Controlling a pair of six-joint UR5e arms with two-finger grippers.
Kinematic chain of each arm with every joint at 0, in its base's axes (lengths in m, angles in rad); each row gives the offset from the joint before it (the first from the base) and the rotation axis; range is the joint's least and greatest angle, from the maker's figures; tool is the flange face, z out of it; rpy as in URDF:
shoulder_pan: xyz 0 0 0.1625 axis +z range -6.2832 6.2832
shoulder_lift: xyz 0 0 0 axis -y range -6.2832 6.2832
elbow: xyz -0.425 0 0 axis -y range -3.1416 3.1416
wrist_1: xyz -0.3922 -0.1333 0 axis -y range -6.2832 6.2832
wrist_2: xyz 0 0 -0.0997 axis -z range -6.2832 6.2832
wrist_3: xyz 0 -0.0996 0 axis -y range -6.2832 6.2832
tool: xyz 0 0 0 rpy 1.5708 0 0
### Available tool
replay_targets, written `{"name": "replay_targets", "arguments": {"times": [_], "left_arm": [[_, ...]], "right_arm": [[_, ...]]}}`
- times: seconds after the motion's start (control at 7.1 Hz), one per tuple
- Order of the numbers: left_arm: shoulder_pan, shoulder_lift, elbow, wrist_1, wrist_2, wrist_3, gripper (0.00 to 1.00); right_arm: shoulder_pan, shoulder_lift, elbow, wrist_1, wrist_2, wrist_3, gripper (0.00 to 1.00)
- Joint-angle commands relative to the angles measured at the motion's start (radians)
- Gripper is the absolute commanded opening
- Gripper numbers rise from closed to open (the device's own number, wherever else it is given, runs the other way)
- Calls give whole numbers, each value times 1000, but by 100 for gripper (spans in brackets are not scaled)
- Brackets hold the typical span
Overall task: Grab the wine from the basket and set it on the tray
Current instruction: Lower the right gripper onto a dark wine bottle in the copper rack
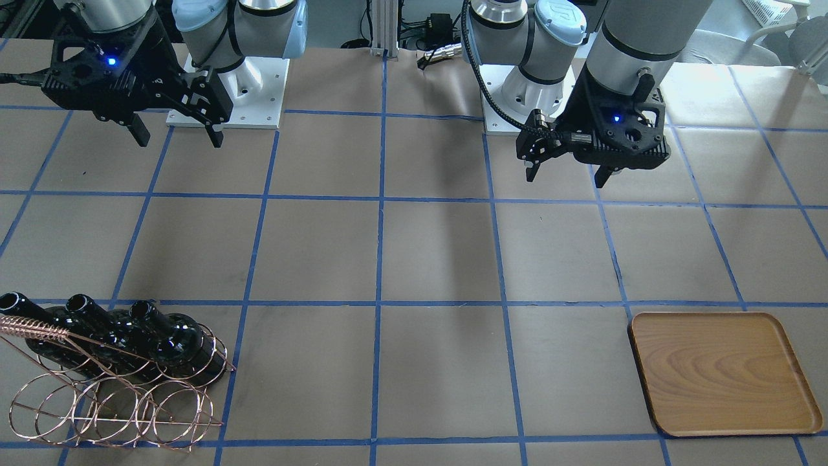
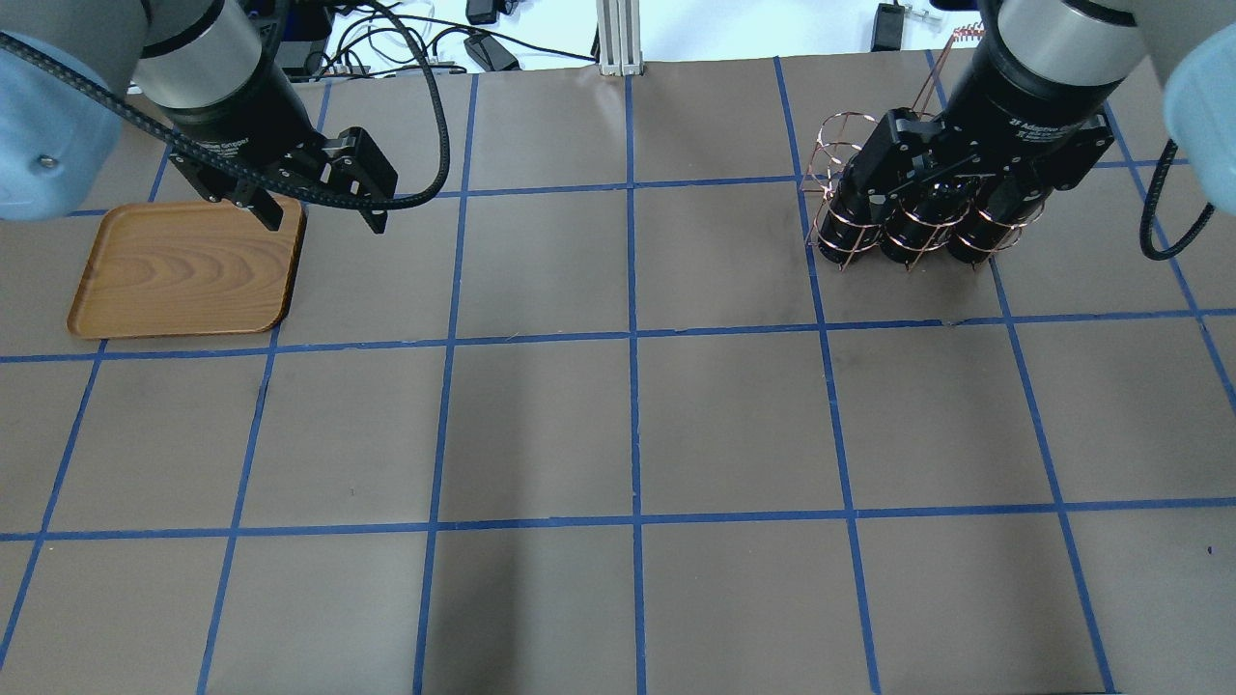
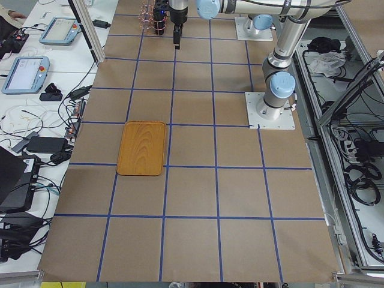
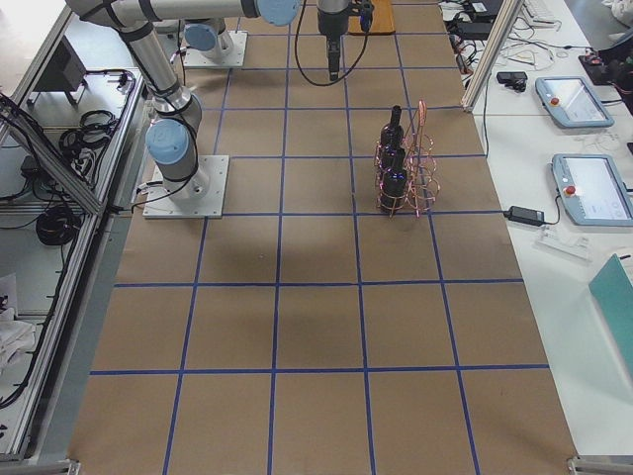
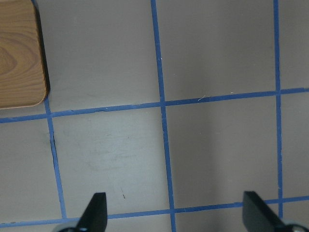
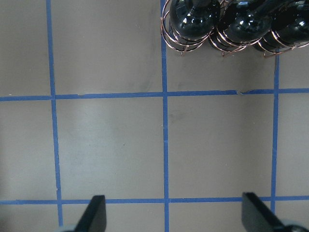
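The copper wire basket (image 1: 116, 388) stands at the table's far edge on my right side. Three glossy black wine bottles (image 1: 171, 340) stand upright in its ring row nearest me; the outer rings are empty. The right wrist view shows the bottles (image 6: 193, 19) at its top edge. My right gripper (image 1: 178, 139) is open and empty, high above the table, short of the basket. The wooden tray (image 1: 724, 372) lies empty on my left side. My left gripper (image 1: 566, 178) is open and empty, above the table beside the tray's inner corner (image 5: 19, 53).
The table (image 2: 628, 425) is covered in brown paper with a grid of blue tape. Both arm bases (image 1: 226, 97) stand at the robot's edge. Monitors, pendants and cables (image 3: 42, 66) lie on benches beyond the far edge.
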Motion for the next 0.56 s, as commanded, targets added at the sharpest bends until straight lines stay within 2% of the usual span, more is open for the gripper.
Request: {"name": "replay_targets", "arguments": {"times": [0.0, 0.28, 0.42], "left_arm": [[0, 1, 0, 0, 1, 6, 100], [0, 1, 0, 0, 3, 7, 100], [0, 1, 0, -3, 5, 9, 100]], "right_arm": [[0, 2, -6, -2, -5, -4, 100], [0, 8, -7, -7, -5, -17, 100], [-11, 45, -32, -18, -6, -54, 100]]}}
